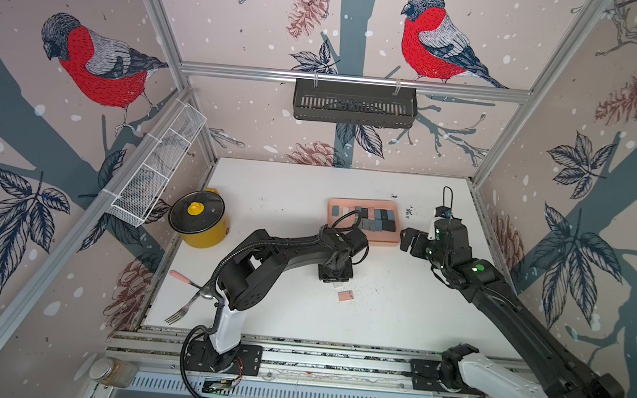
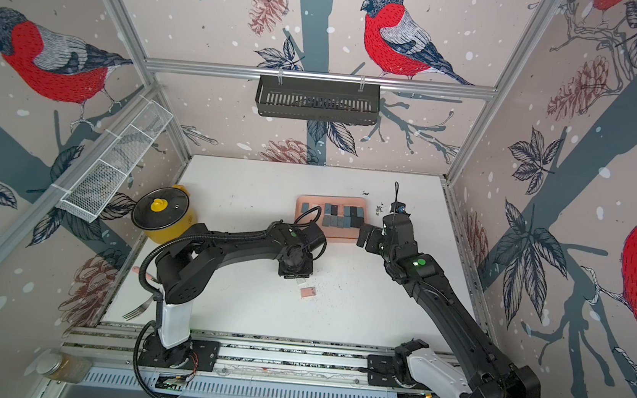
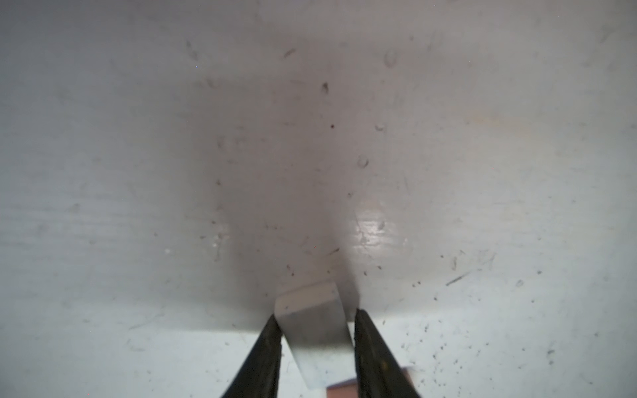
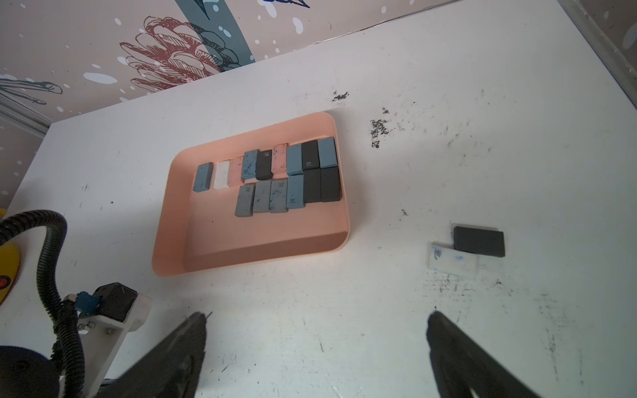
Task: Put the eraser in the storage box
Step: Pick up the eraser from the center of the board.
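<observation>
My left gripper (image 3: pixel 317 315) points down at the table (image 3: pixel 138 172), jaws close on both sides of a white eraser (image 3: pixel 315 344); whether they clamp it I cannot tell. The box (image 4: pixel 262 234), close by, holds rows of erasers (image 4: pixel 296 189). My right gripper (image 4: pixel 317 317) hangs wide open near the box.

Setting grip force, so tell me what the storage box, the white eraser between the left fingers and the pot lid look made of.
Storage box: moulded plastic, matte salmon, judging by the even colour and rounded corners. White eraser: probably rubber or vinyl, matte, with softly rounded edges. Pot lid: likely dark glass, glossy, with small highlights and a paler rim that may be metal.
</observation>
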Controlling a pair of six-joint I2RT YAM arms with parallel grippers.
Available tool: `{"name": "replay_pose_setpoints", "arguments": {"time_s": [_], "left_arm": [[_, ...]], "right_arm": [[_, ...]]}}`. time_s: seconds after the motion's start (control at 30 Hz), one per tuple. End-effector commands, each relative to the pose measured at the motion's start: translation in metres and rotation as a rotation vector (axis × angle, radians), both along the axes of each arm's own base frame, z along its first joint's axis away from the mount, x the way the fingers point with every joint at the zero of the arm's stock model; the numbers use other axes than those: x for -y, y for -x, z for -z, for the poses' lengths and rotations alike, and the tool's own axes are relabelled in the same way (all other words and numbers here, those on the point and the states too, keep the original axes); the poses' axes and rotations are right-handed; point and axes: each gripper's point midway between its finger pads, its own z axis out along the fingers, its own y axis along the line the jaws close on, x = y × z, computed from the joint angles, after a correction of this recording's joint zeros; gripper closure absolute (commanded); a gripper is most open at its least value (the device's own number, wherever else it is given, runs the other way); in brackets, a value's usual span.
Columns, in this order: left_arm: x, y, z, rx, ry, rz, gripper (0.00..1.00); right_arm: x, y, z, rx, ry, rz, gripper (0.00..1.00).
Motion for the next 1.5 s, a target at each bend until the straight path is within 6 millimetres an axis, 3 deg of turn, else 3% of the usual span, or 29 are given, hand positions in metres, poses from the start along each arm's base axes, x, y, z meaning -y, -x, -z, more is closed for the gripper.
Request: {"name": "replay_pose_setpoints", "arguments": {"time_s": [0.0, 0.43, 1.1, 1.47], "left_arm": [[-0.027, -0.003, 0.019, 0.029, -0.152, 0.046, 0.64], [-0.038, -0.005, 0.02, 0.067, -0.191, 0.178, 0.71], [-0.073, -0.039, 0.004, 0.104, -0.205, 0.173, 0.73], [-0.069, -0.056, -0.018, 0.144, -0.178, 0.189, 0.74]], "right_arm": [[-0.001, -0.004, -0.008, 0.033, -0.019, 0.007, 0.01], [0.005, -0.002, -0.007, 0.032, -0.014, 0.016, 0.01], [0.004, -0.004, -0.003, 0.019, -0.031, 0.018, 0.01], [0.0, -0.011, -0.005, 0.013, -0.046, 0.012, 0.01]]}}
